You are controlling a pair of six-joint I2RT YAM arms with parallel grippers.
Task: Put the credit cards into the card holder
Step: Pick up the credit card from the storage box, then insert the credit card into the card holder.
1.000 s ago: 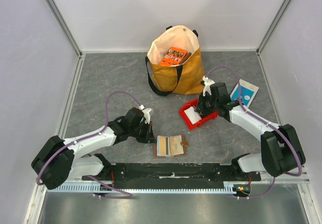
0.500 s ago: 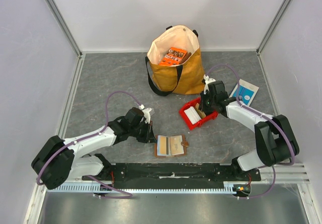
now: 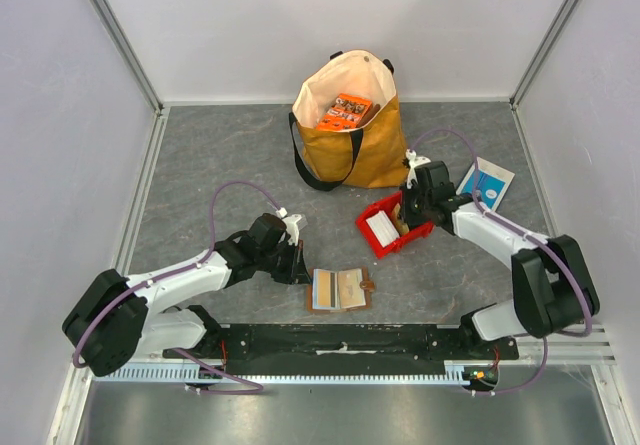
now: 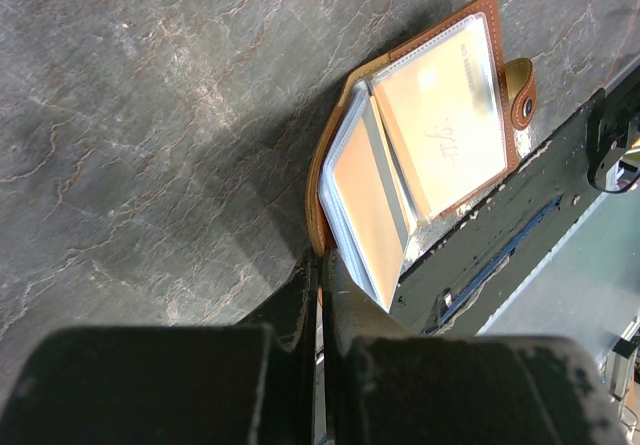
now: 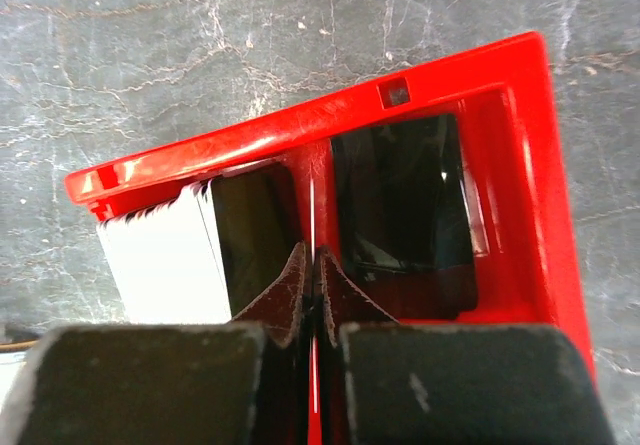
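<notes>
The brown card holder (image 3: 340,290) lies open near the front edge, its clear pockets up (image 4: 440,145). My left gripper (image 3: 301,271) is shut on the holder's left leather edge (image 4: 322,261). The red bin (image 3: 386,250) holds the credit cards: a white one (image 5: 160,260) in the left compartment and dark ones (image 5: 400,205) in both. My right gripper (image 3: 405,215) reaches down into the bin (image 5: 300,130). It is shut (image 5: 312,255) on a thin pale card seen edge-on over the bin's middle divider.
A tan tote bag (image 3: 345,150) with an orange packet (image 3: 345,111) stands behind the bin. A blue-and-white box (image 3: 487,182) lies at the right. The black base rail (image 3: 340,340) runs just in front of the card holder.
My right gripper has turned a little and sunk deeper into the red bin. The left arm and the card holder have not moved.
</notes>
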